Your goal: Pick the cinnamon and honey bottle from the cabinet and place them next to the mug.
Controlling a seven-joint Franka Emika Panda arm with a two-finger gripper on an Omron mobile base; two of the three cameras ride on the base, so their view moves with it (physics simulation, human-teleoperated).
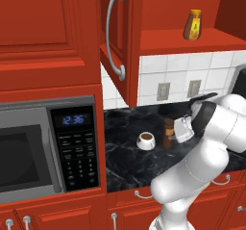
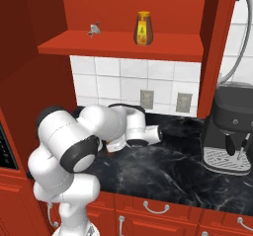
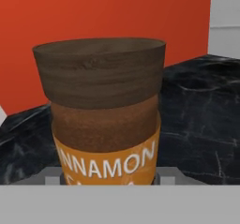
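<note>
Red kitchen units surround the dark marble bench (image 1: 125, 166). Inside the open cabinet (image 1: 158, 12), the honey bottle (image 1: 192, 25) is seen upright on the shelf. On the bench, the cinnamon (image 1: 167, 134) is clamped upright in the tool (image 1: 176, 132), just beside the mug (image 1: 145, 140).

The cinnamon (image 3: 105, 115) fills the hand view, its base cut off at the bottom. From the left base, it is in plain view beside the gripper. From the right, a small grey object (image 2: 93, 29) on the cabinet (image 2: 123, 45) shelf is too small to identify.
</note>
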